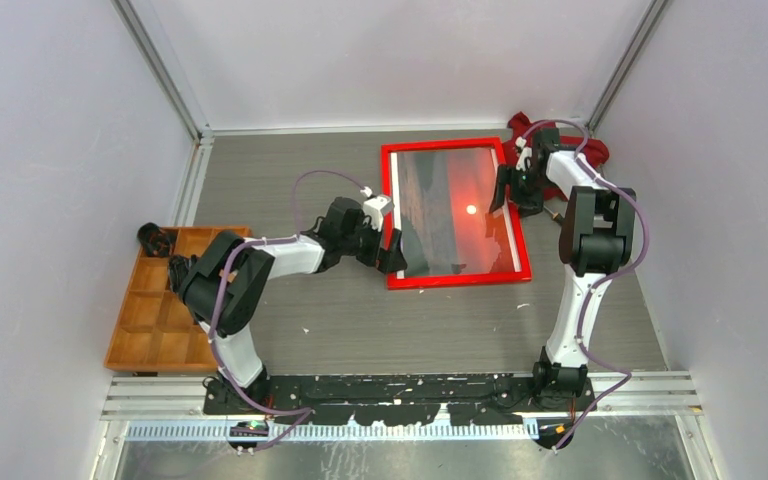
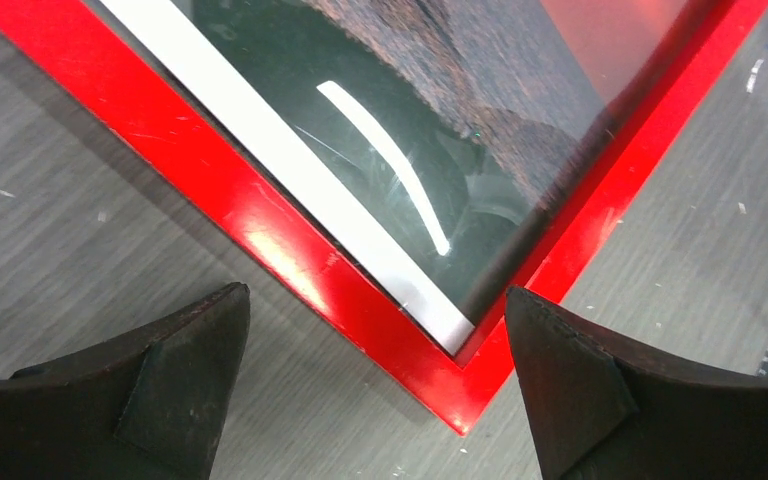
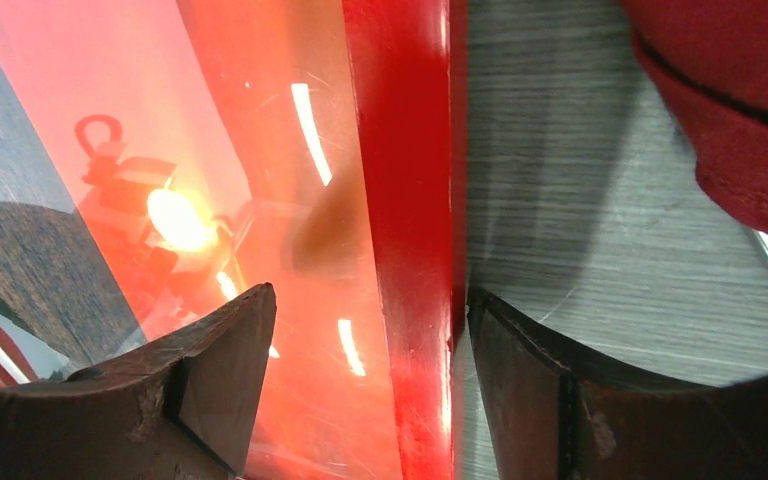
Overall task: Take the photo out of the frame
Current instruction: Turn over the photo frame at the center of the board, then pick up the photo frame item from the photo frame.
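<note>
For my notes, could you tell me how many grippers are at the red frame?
2. The left gripper is open over the frame's near-left corner; the right gripper is open astride its right rail.

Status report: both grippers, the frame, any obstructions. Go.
Left gripper open, at near left corner of frame. Right gripper open, straddling its right rail. Photo still in frame, face up. Red cloth beside far right corner.

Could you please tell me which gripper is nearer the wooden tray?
Left gripper: at the frame's corner facing the tray; right gripper straddles the frame's opposite rim.
</note>
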Controlling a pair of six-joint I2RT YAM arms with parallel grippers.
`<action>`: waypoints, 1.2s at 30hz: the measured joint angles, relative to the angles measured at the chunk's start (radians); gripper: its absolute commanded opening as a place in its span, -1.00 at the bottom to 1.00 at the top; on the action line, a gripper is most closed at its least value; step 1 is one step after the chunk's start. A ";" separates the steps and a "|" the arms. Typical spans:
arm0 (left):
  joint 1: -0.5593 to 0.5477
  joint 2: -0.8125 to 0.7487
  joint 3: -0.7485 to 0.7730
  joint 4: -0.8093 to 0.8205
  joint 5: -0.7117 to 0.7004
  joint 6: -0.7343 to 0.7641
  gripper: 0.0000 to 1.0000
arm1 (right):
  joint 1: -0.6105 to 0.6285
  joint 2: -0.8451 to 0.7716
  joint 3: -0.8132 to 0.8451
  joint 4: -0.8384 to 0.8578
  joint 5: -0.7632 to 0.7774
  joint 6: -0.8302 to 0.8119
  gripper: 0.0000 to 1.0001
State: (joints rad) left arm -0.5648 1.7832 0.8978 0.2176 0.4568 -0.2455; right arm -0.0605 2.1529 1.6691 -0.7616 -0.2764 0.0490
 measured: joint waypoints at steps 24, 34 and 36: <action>0.000 0.156 0.310 -0.201 -0.252 0.098 0.88 | -0.013 -0.052 -0.027 -0.024 0.045 -0.025 -0.02; 0.000 0.175 0.339 -0.253 -0.291 0.101 0.43 | -0.013 -0.052 -0.030 -0.016 0.066 -0.024 -0.32; 0.000 0.178 0.348 -0.261 -0.291 0.102 0.32 | -0.013 -0.052 -0.031 -0.014 0.070 -0.026 -0.37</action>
State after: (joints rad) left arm -0.5648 1.9610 1.2457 -0.0433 0.1661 -0.1436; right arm -0.0731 2.1006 1.6382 -0.7753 -0.2062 0.0235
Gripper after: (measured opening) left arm 0.727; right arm 0.359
